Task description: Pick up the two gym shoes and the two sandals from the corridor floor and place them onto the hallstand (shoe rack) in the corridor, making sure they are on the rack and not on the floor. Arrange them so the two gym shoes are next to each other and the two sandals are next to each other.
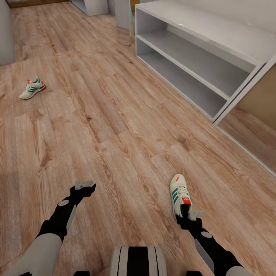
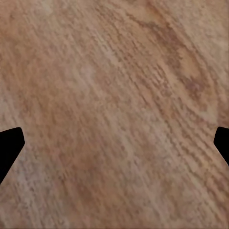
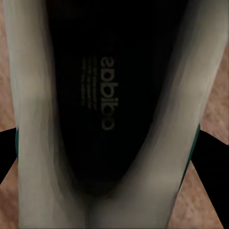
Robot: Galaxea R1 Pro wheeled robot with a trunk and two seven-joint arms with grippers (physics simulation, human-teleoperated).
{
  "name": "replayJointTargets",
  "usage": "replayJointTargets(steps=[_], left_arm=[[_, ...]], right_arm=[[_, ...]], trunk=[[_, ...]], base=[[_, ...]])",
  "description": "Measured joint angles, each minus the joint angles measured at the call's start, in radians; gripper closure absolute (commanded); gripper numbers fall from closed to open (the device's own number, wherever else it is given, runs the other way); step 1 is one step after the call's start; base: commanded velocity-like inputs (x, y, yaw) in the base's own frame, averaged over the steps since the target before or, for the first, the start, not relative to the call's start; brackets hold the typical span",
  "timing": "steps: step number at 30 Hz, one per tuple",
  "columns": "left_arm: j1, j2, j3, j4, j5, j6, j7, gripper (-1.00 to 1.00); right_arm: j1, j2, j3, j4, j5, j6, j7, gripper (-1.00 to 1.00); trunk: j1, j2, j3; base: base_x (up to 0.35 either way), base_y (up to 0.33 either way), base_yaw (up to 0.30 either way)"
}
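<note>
Right gripper (image 1: 190,216) sits at the heel of the near gym shoe (image 1: 179,195), which lies on the corridor floor (image 1: 115,126) with its toe pointing away from the robot; in the right wrist view the shoe's dark insole (image 3: 102,95) and pale collar fill the space between the two black fingers (image 3: 210,157), which flank the shoe's sides, though whether they actually press on it cannot be told. Left gripper (image 1: 85,186) hangs over bare planks well to the left of that shoe, its fingers (image 2: 9,145) spread wide apart with nothing between them but wood grain. A second gym shoe (image 1: 32,88) lies far off on the floor toward the upper left, well apart from the first. To the right stands the hallstand (image 1: 199,50), a light-grey open-fronted cabinet with a flat top and two shelf levels, with open floor between it and the near shoe. Grey furniture (image 1: 5,34) edges the far left and more stands at the far end of the corridor.
</note>
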Motion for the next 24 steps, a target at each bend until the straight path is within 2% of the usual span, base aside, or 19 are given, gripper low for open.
replayJointTargets(steps=[21,24], left_arm=[[0.0,0.005,0.008,-0.003,0.001,0.003,-0.006,-1.0],[0.0,0.006,0.008,-0.003,0.001,0.003,-0.006,-1.0]], right_arm=[[0.0,0.001,0.001,0.0,-0.001,0.0,0.0,1.0],[0.0,0.001,0.001,0.0,-0.001,0.0,0.0,1.0]], trunk=[[0.0,0.0,0.0],[-0.001,0.001,0.011]], base=[[0.0,0.0,0.0],[0.0,0.0,0.0]])
